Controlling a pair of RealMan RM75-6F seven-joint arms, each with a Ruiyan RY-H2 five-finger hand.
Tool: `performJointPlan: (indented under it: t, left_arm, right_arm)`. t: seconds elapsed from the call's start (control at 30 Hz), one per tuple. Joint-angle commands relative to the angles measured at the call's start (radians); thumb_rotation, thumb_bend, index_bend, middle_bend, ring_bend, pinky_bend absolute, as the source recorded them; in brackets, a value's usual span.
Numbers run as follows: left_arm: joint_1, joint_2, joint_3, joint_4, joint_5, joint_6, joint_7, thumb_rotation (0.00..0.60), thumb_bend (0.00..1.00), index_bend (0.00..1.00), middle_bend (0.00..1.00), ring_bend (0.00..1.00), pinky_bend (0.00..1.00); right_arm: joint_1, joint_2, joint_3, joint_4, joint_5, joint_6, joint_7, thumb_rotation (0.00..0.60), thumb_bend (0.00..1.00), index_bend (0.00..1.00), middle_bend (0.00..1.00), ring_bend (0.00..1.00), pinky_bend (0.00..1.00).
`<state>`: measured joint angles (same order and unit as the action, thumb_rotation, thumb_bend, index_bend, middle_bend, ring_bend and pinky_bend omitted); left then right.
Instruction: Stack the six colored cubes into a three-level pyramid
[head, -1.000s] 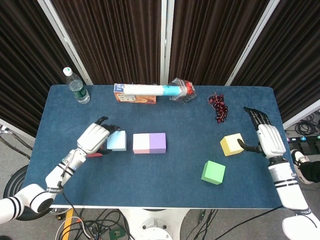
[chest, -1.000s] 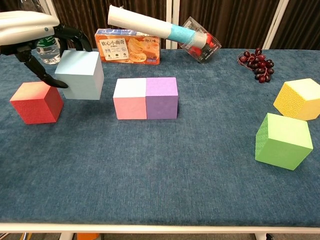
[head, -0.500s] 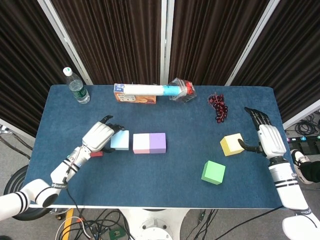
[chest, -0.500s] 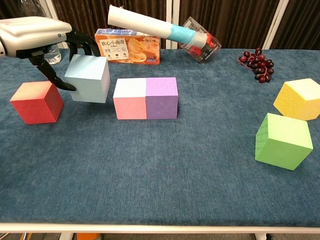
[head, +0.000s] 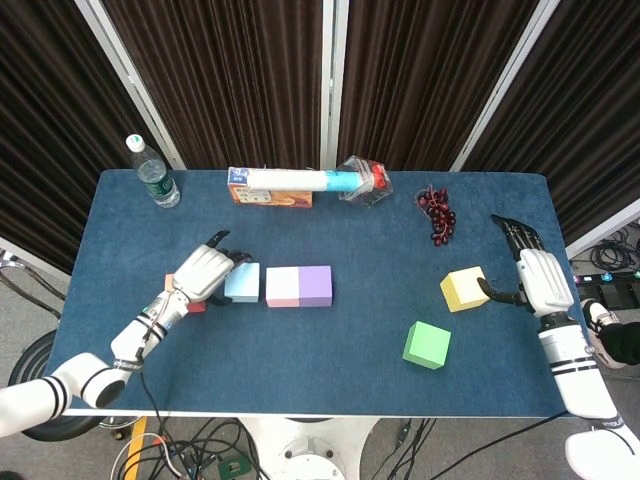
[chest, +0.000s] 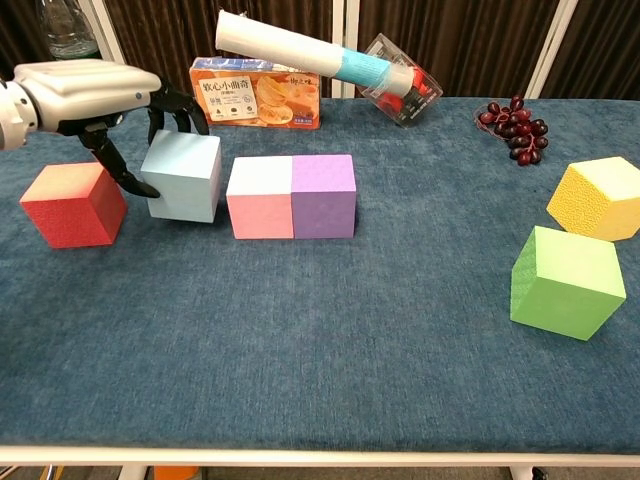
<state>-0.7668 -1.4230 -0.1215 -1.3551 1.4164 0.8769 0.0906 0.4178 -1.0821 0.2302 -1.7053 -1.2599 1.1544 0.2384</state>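
Chest view: left hand (chest: 100, 95) grips light-blue cube (chest: 183, 188) w/ thumb & fingers, set just beside pink cube (chest: 260, 197) prob. for base row; head view: right hand (head: 536, 278), fingers spread, thumb at yellow cube (head: 464, 289).

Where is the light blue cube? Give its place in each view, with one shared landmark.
Head view: light blue cube left of centre, gripped by the left hand.
Chest view: upper left, under the same hand.
Shared landmark: the pink cube just right of it.
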Motion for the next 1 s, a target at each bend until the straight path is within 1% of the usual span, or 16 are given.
performJointPlan:
  t: [0.03,0.1,0.27,0.4,0.53,0.7,0.93,1.0]
  left_arm:
    - [-0.008,-0.002,0.002,0.001,-0.027,-0.025,0.022,0.600,0.18,0.23,0.38,0.14,0.06]
    - [-0.012,-0.003,0.003,0.000,-0.041,-0.035,0.035,0.600,0.16,0.21,0.34,0.12,0.05]
    - [-0.016,0.018,0.001,-0.039,-0.087,-0.051,0.091,0.600,0.15,0.17,0.23,0.03,0.02]
    - [-0.023,0.048,0.002,-0.092,-0.130,-0.074,0.136,0.600,0.14,0.16,0.16,0.00,0.01]
    - [-0.033,0.053,-0.001,-0.115,-0.149,-0.075,0.172,0.600,0.14,0.16,0.15,0.00,0.00]
    - [-0.056,0.035,-0.003,-0.079,-0.155,-0.080,0.207,0.600,0.14,0.16,0.15,0.00,0.00]
    - [-0.089,0.019,0.005,-0.025,-0.162,-0.121,0.229,0.600,0.14,0.16,0.17,0.00,0.00]
    - [-0.096,0.019,0.007,-0.019,-0.171,-0.132,0.234,0.600,0.14,0.16,0.19,0.00,0.00]
  right_arm:
    - [-0.001,-0.001,0.000,0.002,-0.001,0.000,0.003,0.600,0.22,0.00,0.08,0.00,0.00]
    - [-0.001,-0.002,0.000,0.004,-0.004,0.000,0.006,0.600,0.22,0.00,0.08,0.00,0.00]
    - [-0.004,-0.002,0.001,0.006,-0.011,0.003,0.012,0.600,0.22,0.00,0.08,0.00,0.00]
    - [-0.007,-0.001,0.000,0.010,-0.014,0.003,0.019,0.600,0.22,0.00,0.08,0.00,0.00]
    - [-0.009,-0.001,-0.001,0.013,-0.017,0.004,0.028,0.600,0.22,0.00,0.08,0.00,0.00]
    - [-0.013,0.000,-0.002,0.018,-0.023,0.004,0.041,0.600,0.22,0.00,0.08,0.00,0.00]
    - [-0.013,0.000,-0.001,0.024,-0.026,0.003,0.049,0.600,0.22,0.00,0.08,0.00,0.00]
    - [-0.014,-0.002,-0.001,0.028,-0.024,0.003,0.050,0.600,0.22,0.00,0.08,0.00,0.00]
